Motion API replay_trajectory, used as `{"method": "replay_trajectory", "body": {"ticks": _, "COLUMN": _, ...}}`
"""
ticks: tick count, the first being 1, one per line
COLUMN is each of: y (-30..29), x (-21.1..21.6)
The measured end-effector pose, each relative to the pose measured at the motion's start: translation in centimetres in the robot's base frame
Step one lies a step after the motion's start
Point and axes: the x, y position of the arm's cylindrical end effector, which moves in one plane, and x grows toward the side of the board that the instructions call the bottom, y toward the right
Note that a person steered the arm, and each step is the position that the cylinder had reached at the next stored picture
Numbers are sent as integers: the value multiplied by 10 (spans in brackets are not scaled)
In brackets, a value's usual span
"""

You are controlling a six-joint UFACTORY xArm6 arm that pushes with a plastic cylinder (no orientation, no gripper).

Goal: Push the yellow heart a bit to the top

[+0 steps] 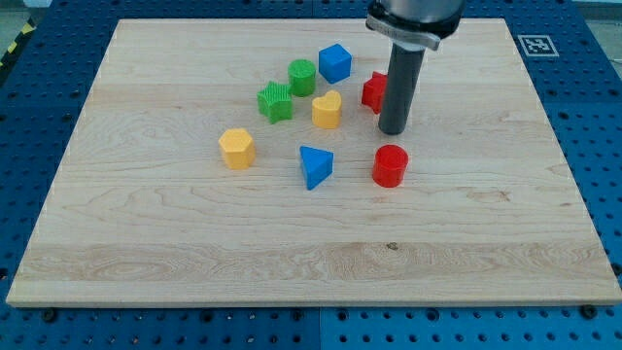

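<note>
The yellow heart (pixel 328 110) lies on the wooden board (pixel 175 233) above the middle. My tip (pixel 393 130) stands to the heart's right, a little lower, with a gap between them. It sits just in front of a red block (pixel 373 91) that the rod partly hides, and above the red cylinder (pixel 390 165).
A green star-like block (pixel 275 101) and a green cylinder (pixel 302 77) lie left of the heart. A blue cube (pixel 335 62) lies above it. A blue triangle (pixel 315 166) lies below it. A yellow hexagon (pixel 236 148) lies at the lower left.
</note>
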Motion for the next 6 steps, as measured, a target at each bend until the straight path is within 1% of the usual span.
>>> {"method": "replay_trajectory", "body": {"ticks": 1, "y": -17, "x": 3}}
{"method": "replay_trajectory", "body": {"ticks": 2, "y": -52, "x": 3}}
{"method": "replay_trajectory", "body": {"ticks": 6, "y": -63, "x": -4}}
